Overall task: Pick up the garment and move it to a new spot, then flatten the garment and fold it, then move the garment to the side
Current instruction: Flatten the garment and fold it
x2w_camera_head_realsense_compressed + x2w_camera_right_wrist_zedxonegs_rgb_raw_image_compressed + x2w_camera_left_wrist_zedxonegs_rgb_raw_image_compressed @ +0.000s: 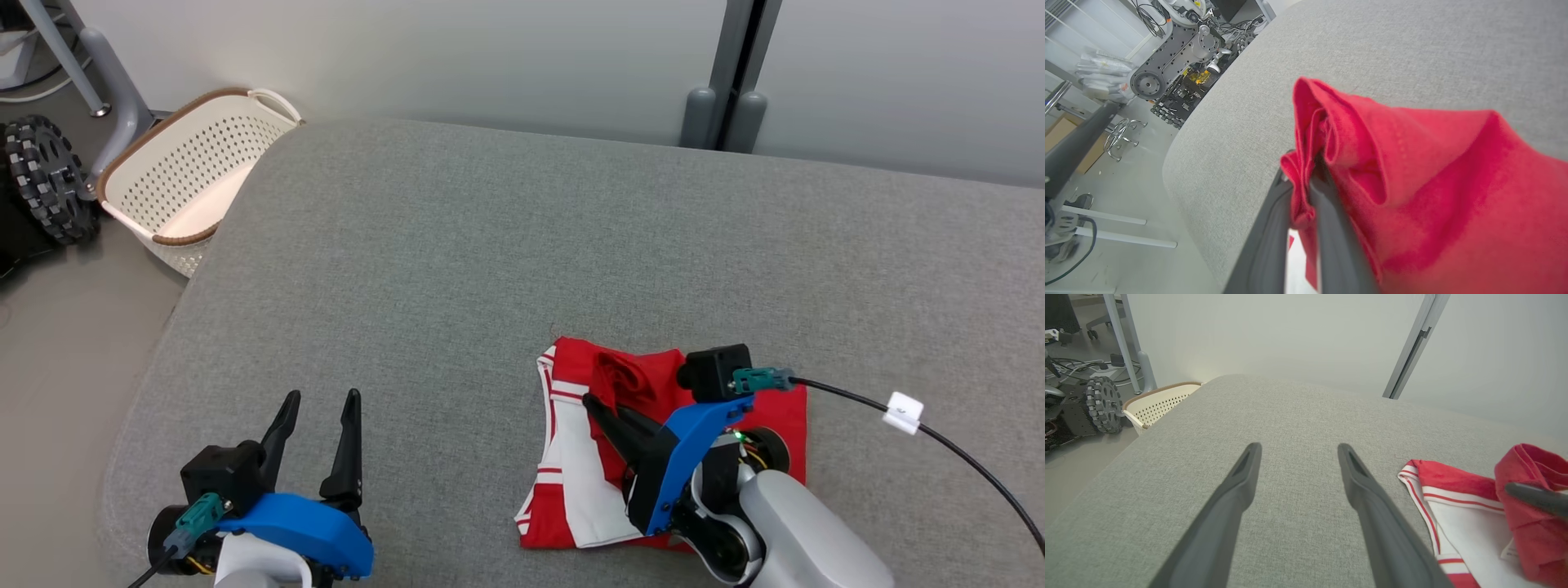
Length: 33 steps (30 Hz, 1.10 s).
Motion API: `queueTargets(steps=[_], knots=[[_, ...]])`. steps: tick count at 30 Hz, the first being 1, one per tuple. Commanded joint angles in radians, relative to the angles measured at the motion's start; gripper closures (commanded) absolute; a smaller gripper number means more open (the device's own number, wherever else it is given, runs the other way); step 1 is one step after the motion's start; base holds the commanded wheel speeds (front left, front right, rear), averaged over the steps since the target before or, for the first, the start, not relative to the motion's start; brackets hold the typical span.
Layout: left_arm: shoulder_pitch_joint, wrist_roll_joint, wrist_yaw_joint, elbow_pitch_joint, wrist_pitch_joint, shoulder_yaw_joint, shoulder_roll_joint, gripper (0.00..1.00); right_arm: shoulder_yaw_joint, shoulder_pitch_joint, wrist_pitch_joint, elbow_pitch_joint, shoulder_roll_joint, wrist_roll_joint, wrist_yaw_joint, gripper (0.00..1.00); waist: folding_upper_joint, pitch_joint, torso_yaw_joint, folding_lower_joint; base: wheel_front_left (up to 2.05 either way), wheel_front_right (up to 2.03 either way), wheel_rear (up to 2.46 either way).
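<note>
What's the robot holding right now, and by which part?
The right gripper pinches a bunched red fold of the garment; the left gripper is open, holding nothing.

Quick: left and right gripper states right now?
Left gripper: open, holding nothing.
Right gripper: shut on a fold of the red garment.

Nothing legible anywhere. The white tag [903,412] on the black cable [980,471] carries a small dark mark, too tiny to read; a white label [1508,550] on the red garment [1453,482] is blurred.
</note>
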Motion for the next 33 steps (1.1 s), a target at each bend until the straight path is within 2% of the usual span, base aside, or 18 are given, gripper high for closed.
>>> queueTargets(steps=[1,2,3,4,5,11,15,25,33], knots=[[-0.019,0.004,-0.003,0.005,-0.006,0.003,-0.006,0.00,0.019,-0.026,-0.013,0.017,0.000,0.019,0.001,1.00,0.0000,0.001,0.003,-0.0001,0.00,0.00,0.00],[-0.019,0.004,-0.005,0.009,-0.007,0.002,-0.007,0.00,0.035,-0.035,-0.022,0.034,0.000,0.032,0.001,0.99,0.0000,0.001,0.004,-0.0001,0.00,0.00,0.00],[-0.019,0.004,-0.006,0.012,-0.007,0.003,-0.009,0.00,0.048,-0.045,-0.032,0.051,0.000,0.046,0.001,0.76,0.0000,0.001,0.004,-0.0001,0.00,0.00,0.00],[-0.020,0.004,-0.006,0.014,-0.008,0.003,-0.011,0.00,0.061,-0.057,-0.043,0.067,0.000,0.059,0.001,0.50,0.0000,0.001,0.004,-0.0001,0.00,0.00,0.00],[-0.022,0.005,-0.007,0.016,-0.008,0.003,-0.012,0.00,0.077,-0.069,-0.056,0.082,0.000,0.067,0.001,0.00,0.0000,0.001,0.004,-0.0001,0.00,0.00,0.00],[-0.034,0.007,-0.013,0.031,-0.011,-0.002,-0.019,0.00,0.191,-0.117,-0.132,0.106,-0.001,0.136,0.001,0.00,0.0000,-0.004,-0.007,-0.0001,0.00,0.00,0.00],[-0.035,0.010,-0.016,0.037,-0.014,-0.005,-0.021,0.00,0.217,-0.146,-0.194,0.120,-0.001,0.158,0.001,0.00,0.0000,-0.009,-0.026,-0.0001,0.00,0.00,0.00],[-0.039,0.020,-0.013,0.034,-0.016,-0.009,-0.032,0.00,0.062,-0.167,-0.372,0.243,-0.035,-0.004,0.001,0.00,0.0000,-0.015,-0.067,-0.0001,0.00,0.00,0.00],[-0.038,0.040,-0.018,0.039,-0.020,-0.014,-0.048,0.00,-0.119,-0.082,-0.432,0.230,-0.087,-0.136,0.001,0.00,0.0000,-0.047,-0.107,-0.0001,0.00,0.00,0.00]])
